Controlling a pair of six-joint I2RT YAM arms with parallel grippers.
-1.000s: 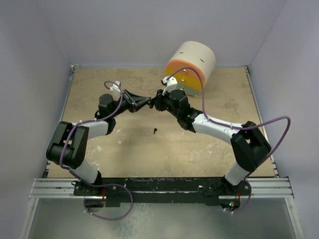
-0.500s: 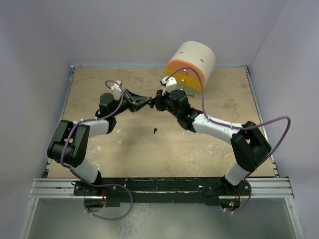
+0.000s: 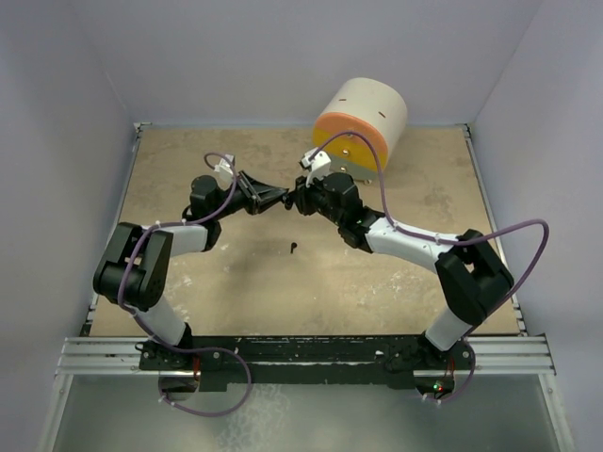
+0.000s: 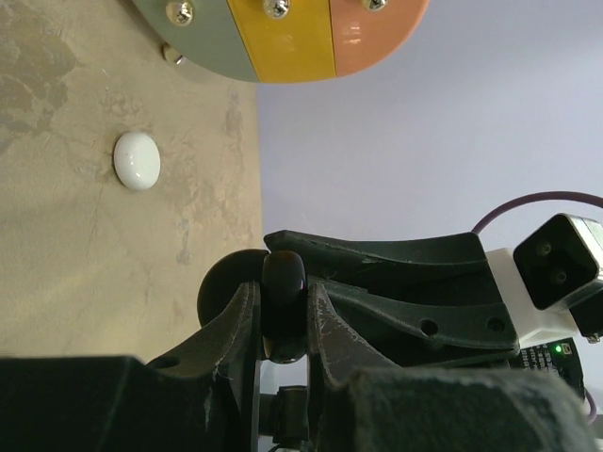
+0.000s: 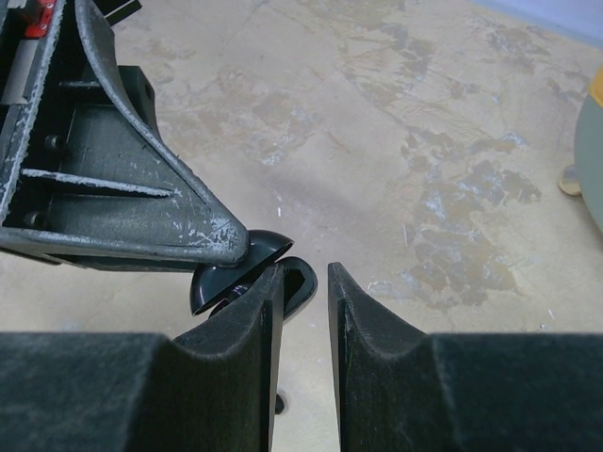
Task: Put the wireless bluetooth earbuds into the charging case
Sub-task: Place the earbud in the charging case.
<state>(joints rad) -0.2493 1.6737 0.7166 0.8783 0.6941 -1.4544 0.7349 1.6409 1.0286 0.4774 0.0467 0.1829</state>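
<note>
The charging case (image 4: 283,282), a small glossy black puck, is pinched on edge in my left gripper (image 4: 283,315), which is shut on it above the table. In the right wrist view the charging case (image 5: 303,282) hangs with its lid ajar. My right gripper (image 5: 305,282) has one fingertip (image 5: 268,287) against the case's open edge; its jaws stand slightly apart with nothing gripped between them. From above, both grippers (image 3: 273,198) (image 3: 298,200) meet mid-table. A small white oval piece (image 4: 137,160), possibly an earbud, lies on the table. A tiny dark speck (image 3: 293,249) lies nearer me.
The cream-and-orange cylindrical drawer unit (image 3: 363,122) lies on its side at the back right, just beyond the right wrist; its coloured front (image 4: 283,38) faces the grippers. Lilac walls enclose the tan table (image 3: 236,282) on three sides.
Both wrists have barely moved, still meeting at the case. The jaws have not visibly changed.
</note>
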